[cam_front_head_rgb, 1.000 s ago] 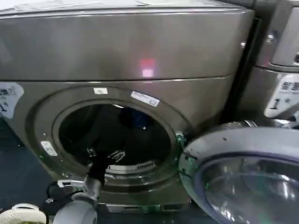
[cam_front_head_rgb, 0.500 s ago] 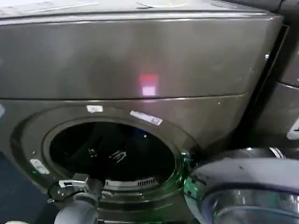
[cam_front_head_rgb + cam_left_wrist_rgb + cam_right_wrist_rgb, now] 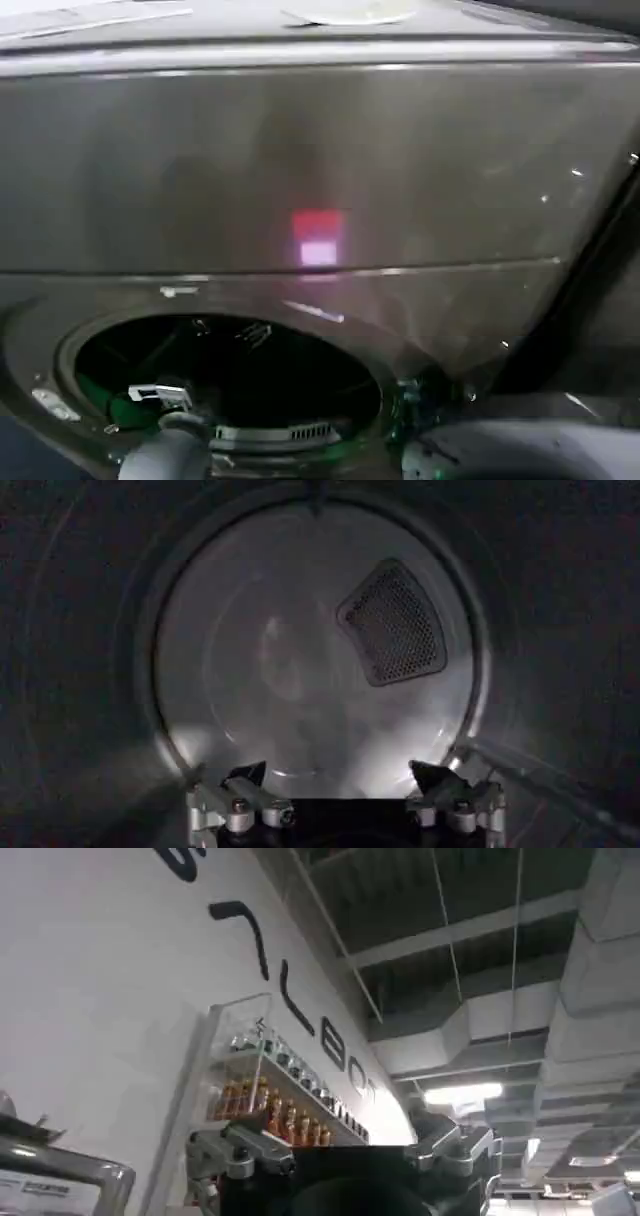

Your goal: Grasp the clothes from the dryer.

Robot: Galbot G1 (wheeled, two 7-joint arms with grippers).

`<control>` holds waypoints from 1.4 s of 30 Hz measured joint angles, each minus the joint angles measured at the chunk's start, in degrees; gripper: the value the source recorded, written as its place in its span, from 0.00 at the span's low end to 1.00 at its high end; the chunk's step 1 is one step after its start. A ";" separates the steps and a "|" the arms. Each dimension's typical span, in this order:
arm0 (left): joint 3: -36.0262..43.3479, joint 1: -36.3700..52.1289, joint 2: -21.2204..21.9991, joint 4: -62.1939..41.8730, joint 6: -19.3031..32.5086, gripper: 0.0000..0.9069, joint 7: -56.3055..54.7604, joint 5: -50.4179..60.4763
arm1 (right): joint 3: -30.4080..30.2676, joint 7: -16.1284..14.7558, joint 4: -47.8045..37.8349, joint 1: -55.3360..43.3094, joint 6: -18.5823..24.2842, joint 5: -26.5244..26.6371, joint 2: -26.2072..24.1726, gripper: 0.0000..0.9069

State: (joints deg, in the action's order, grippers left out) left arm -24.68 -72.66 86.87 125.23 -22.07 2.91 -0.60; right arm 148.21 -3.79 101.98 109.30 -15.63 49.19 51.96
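In the head view the dryer (image 3: 300, 170) runs off the frame on both sides and at the bottom, but the lower rim of its round drum mouth (image 3: 225, 385) is still in view. The left arm (image 3: 165, 455) reaches into that dark opening and its far end is lost in the gloom. The open door (image 3: 520, 455) shows as a blurred grey sliver at the lower edge. In the left wrist view the left gripper (image 3: 340, 780) shows its two fingers up to their dark tips, and a faint pale smear on the drum's back wall (image 3: 290, 670) is possibly a reflection.
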 measured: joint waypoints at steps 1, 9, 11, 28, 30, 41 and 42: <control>0.01 0.65 0.17 -0.62 0.20 1.00 0.00 -0.04 | 0.18 -0.01 -0.06 0.16 -0.08 -0.02 0.04 1.00; -0.76 10.83 -0.01 -10.57 0.23 1.00 -0.30 -0.45 | 1.49 -0.14 -0.14 1.09 -0.83 -0.34 0.93 1.00; -0.55 14.72 -0.09 -14.09 -0.33 1.00 -0.31 -0.70 | 1.80 -0.17 -0.07 1.18 -0.94 -0.34 1.15 1.00; 1.81 42.20 0.21 -49.64 3.18 1.00 6.67 4.46 | 2.52 -0.41 -0.69 1.21 -1.05 -0.21 1.64 1.00; 2.54 45.49 -0.35 -55.03 5.95 1.00 11.55 7.92 | 2.54 -0.45 -0.65 1.33 -1.05 -0.21 1.72 1.00; 11.85 61.86 -2.68 -83.84 21.39 1.00 35.78 26.21 | 3.66 -0.58 -0.52 2.61 -1.06 0.00 2.53 1.00; 13.03 63.16 -2.95 -86.03 23.07 1.00 37.64 27.46 | 3.70 -0.59 -0.55 2.67 -1.05 0.00 2.54 1.00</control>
State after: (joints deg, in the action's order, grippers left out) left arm -11.65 -9.49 83.92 39.20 0.99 40.55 26.85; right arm 151.91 -4.38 101.43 111.97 -16.68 49.19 54.49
